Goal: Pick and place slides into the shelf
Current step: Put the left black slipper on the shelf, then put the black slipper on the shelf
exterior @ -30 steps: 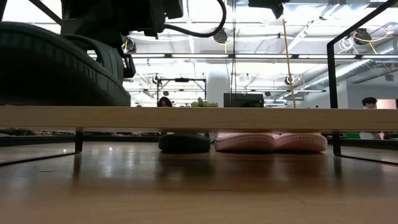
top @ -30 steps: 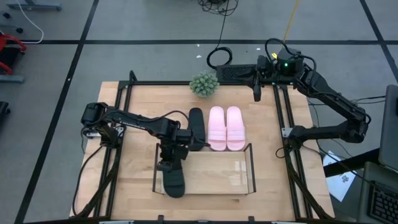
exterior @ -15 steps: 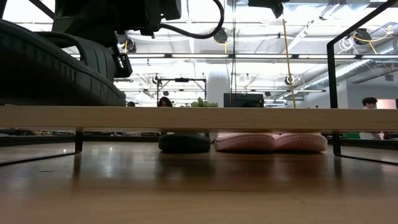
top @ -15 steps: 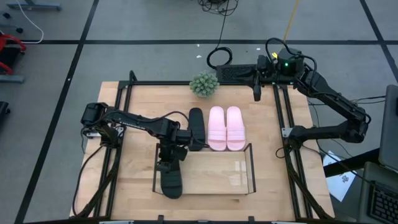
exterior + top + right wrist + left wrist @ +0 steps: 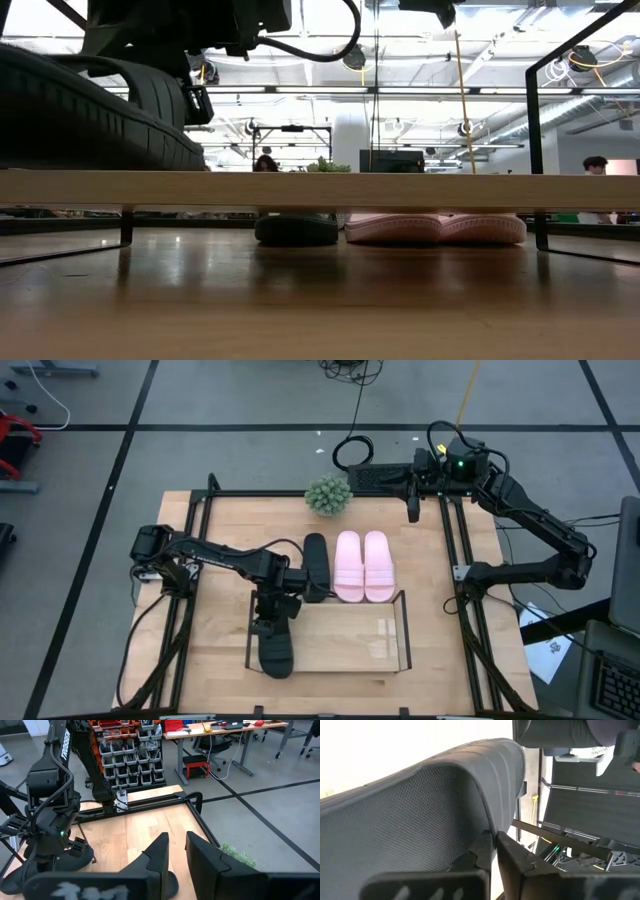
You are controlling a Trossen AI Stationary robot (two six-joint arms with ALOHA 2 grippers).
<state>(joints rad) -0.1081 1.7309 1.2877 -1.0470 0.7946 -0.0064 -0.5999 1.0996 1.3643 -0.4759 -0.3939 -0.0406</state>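
The black slide (image 5: 275, 653) has shifted a little to the left on the shelf (image 5: 350, 642) since a moment ago and now lies at its left end, just under the left pincer (image 5: 266, 622) — so the first placement looks nearly done. Its mate (image 5: 316, 567) and the pink pair (image 5: 363, 565) wait on the table (image 5: 220, 620) beyond it. The left pincer is clenched on the slide's strap, arm stretched low across the table (the right pincer (image 5: 413, 510), fingers nearly together and empty, hangs well apart at the far edge).

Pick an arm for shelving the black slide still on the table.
Left, probably. Its pincer is at the shelf on the first black slide, close to the other black slide. The right pincer hangs at the table's far edge.
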